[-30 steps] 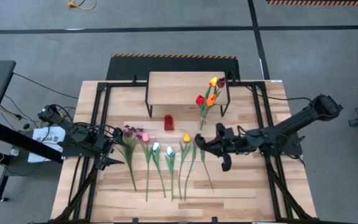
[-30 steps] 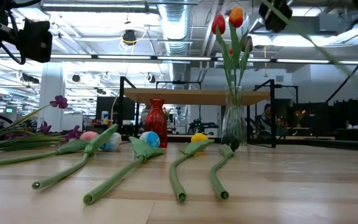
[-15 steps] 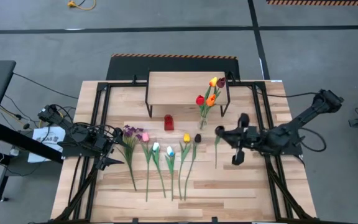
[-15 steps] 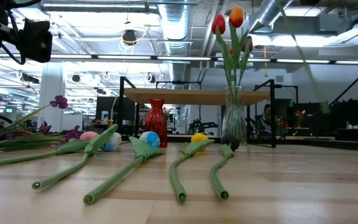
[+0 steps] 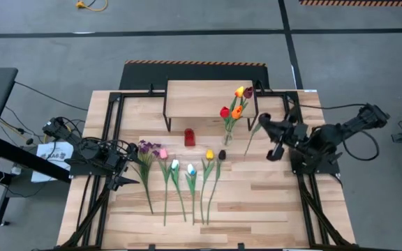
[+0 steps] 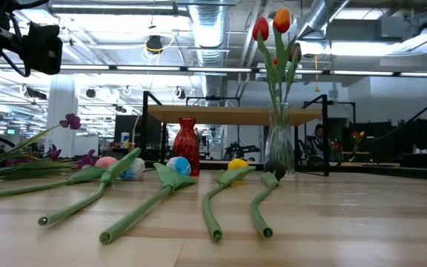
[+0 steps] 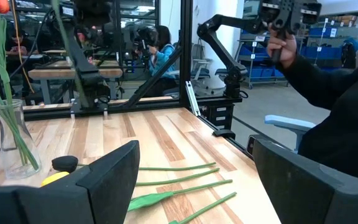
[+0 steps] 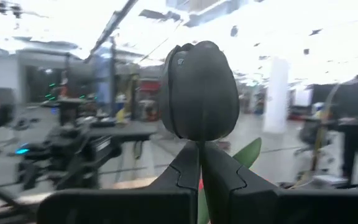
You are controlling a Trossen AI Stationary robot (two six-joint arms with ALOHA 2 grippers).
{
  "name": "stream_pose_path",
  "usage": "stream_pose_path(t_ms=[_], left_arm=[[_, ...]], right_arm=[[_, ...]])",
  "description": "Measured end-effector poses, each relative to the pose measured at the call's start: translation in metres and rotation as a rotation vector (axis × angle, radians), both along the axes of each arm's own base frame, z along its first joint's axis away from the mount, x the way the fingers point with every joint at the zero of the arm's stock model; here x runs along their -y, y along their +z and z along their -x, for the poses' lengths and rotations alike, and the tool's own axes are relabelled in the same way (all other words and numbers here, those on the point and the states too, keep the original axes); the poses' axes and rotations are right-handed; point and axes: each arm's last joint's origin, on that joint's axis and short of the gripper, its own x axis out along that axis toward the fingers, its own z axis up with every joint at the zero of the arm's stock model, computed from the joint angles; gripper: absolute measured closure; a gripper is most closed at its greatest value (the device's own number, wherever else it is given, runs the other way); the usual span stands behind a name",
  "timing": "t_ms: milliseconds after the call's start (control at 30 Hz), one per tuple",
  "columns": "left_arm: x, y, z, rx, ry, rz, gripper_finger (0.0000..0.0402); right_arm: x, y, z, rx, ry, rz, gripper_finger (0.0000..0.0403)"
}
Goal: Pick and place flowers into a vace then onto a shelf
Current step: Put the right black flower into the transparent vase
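Right gripper [image 5: 265, 125] pinched tight on black green-stemmed tulip [image 8: 198, 90], raised beside clear glass vase [image 5: 227, 137] for insertion; left gripper [image 5: 128, 167] spread, idle.

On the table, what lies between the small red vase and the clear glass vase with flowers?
In the high view, only bare wood lies between the red vase and the glass vase; the yellow tulip lies nearer the table's front.

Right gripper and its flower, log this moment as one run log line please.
right gripper: shut on dark tulip, raised beside glass vase | left gripper: open, waiting at table's left | shelf: no vase yet
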Motion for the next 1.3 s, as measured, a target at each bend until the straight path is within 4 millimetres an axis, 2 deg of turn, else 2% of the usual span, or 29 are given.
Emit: stream_pose_path(t_ms=[233,767,1300], left_arm=[[0.000,0.000,0.000,0.000,0.000,0.000,0.0099],[0.000,0.000,0.000,0.000,0.000,0.000,0.0099],[0.000,0.000,0.000,0.000,0.000,0.000,0.0099]], right_arm=[[0.016,0.011,0.001,0.074,-0.114,0.060,0.0402],[0.042,0.014,-0.010,0.143,-0.212,0.125,0.0402],[0.048,0.006,-0.031,0.127,-0.259,0.128,0.0398]])
